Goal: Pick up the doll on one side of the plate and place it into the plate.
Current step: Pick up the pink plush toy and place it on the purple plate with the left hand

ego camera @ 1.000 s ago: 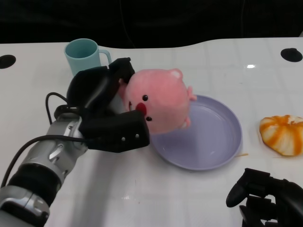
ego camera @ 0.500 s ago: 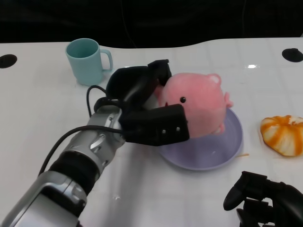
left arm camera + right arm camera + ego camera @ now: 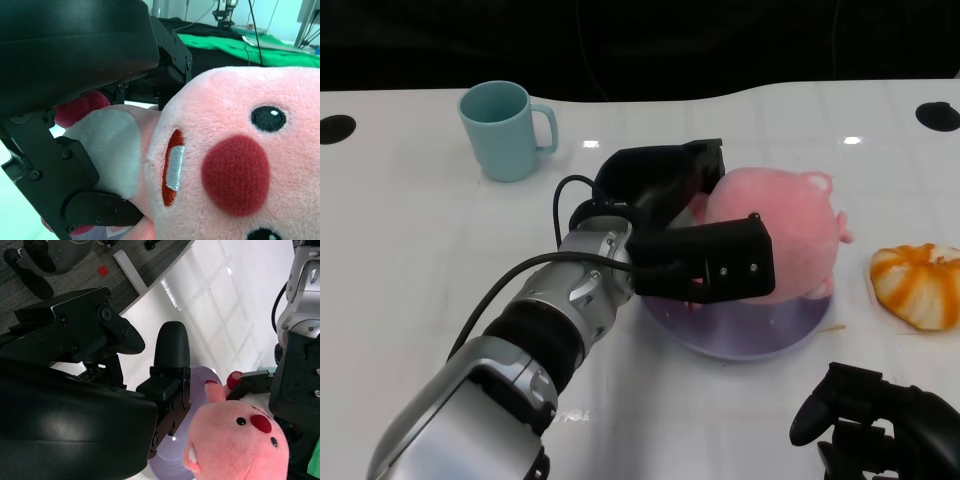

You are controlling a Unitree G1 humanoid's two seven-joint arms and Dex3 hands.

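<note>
The left hand [image 3: 685,235] grips the pink doll [image 3: 782,232], its black fingers [image 3: 95,212] wrapped around the doll's body, and holds it over the purple plate [image 3: 750,335]; whether the doll touches the plate cannot be told. The right hand [image 3: 880,425] hovers over the white bench [image 3: 410,230] near the plate, holding nothing, fingers loosely curled and apart. A teal mug [image 3: 505,130] stands farther back on the left. An orange-and-white striped object [image 3: 918,285] lies to the right of the plate.

Bright, even overhead light glares off the glossy table [image 3: 410,260].
</note>
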